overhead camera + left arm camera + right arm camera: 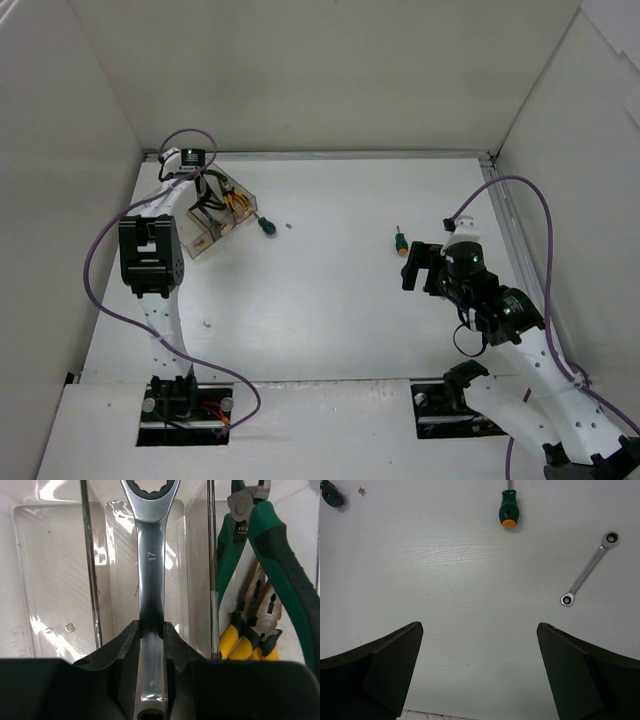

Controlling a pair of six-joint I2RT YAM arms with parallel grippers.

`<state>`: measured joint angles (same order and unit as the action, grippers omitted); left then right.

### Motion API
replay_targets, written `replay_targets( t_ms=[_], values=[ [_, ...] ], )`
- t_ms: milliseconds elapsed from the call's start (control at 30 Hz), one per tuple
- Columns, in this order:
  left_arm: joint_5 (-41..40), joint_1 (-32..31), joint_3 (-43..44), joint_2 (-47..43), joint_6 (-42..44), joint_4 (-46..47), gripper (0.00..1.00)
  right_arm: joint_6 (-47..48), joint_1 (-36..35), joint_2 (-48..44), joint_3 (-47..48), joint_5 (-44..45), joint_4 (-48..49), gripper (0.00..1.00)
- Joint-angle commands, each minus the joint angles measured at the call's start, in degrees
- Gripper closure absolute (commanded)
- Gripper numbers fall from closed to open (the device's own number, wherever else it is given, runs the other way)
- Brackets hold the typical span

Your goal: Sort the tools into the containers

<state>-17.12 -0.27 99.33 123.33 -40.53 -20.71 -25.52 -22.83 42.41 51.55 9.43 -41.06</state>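
Observation:
My left gripper is shut on the shaft of a large silver wrench, which hangs lengthwise over the middle bin of the clear containers. The right bin holds green-handled pliers and yellow-handled pliers. In the top view the containers sit at the far left under that gripper. My right gripper stands wide open over bare table. Ahead of it lie an orange-ended green screwdriver and a small silver wrench. A green screwdriver lies just right of the containers.
White walls enclose the table on three sides, and a metal rail runs along the right edge. A small ring lies in the left bin. Tiny specks rest on the table. A purple cable loops beside the left arm.

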Motion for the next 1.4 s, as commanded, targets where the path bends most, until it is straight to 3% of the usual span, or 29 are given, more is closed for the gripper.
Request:
replay_targets(
  t_ms=[0,167,267,433,467,633,733,900,1067,1167,1233,1367],
  values=[
    [0.69,-0.34,3.15,-2.3,0.11,-0.38,0.88,-0.41,0.15,-0.23,2.06,1.29,1.86,0.02],
    [1.39,-0.34,2.97,-1.86,0.1,-0.82,0.82,-0.41,0.24,-0.75,2.06,0.94,1.77,0.02],
    [1.48,-0.34,3.06,-2.48,0.19,-1.17,0.7,-0.5,0.24,-0.93,1.98,1.03,1.77,0.02],
    [0.96,-0.34,3.33,-5.37,1.07,-1.44,0.41,-1.55,0.24,-0.84,2.24,2.95,1.42,0.02],
    [0.69,-0.34,3.5,-6.07,1.59,-1.7,0.3,-2.42,0.33,-0.84,2.5,4.01,1.07,0.02],
    [0.34,-0.34,4.64,-12.49,3.7,-2.67,0.06,-6.37,0.16,0.39,3.11,11.21,-1.39,0.03],
    [1.65,-0.34,4.21,-18.89,6.33,-2.32,0.0,-10.85,0.15,2.4,3.91,16.57,-4.02,0.07],
    [5.87,-2.18,3.33,-26.37,8.01,-4.6,0.0,-16.82,0.24,5.83,4.17,21.76,-7.36,0.13],
    [14.29,-5.43,-4.03,-36.2,10.38,-7.57,0.0,-20.09,1.91,12.41,3.3,21.96,-8.86,0.18],
    [20.25,-9.21,-8.95,-41.12,10.74,-10.48,0.0,-21.5,4.54,15.93,1.89,20.8,-8.51,0.25],
    [21.77,-14.8,-13.43,-44.64,11.61,-13.03,0.0,-23.51,5.33,18.48,1.1,21.24,-8.51,0.28],
    [23.53,-19.76,-22.75,-48.87,12.05,-15.59,0.0,-24.49,7.18,21.56,-0.48,21.77,-7.29,0.29]
  ],
)
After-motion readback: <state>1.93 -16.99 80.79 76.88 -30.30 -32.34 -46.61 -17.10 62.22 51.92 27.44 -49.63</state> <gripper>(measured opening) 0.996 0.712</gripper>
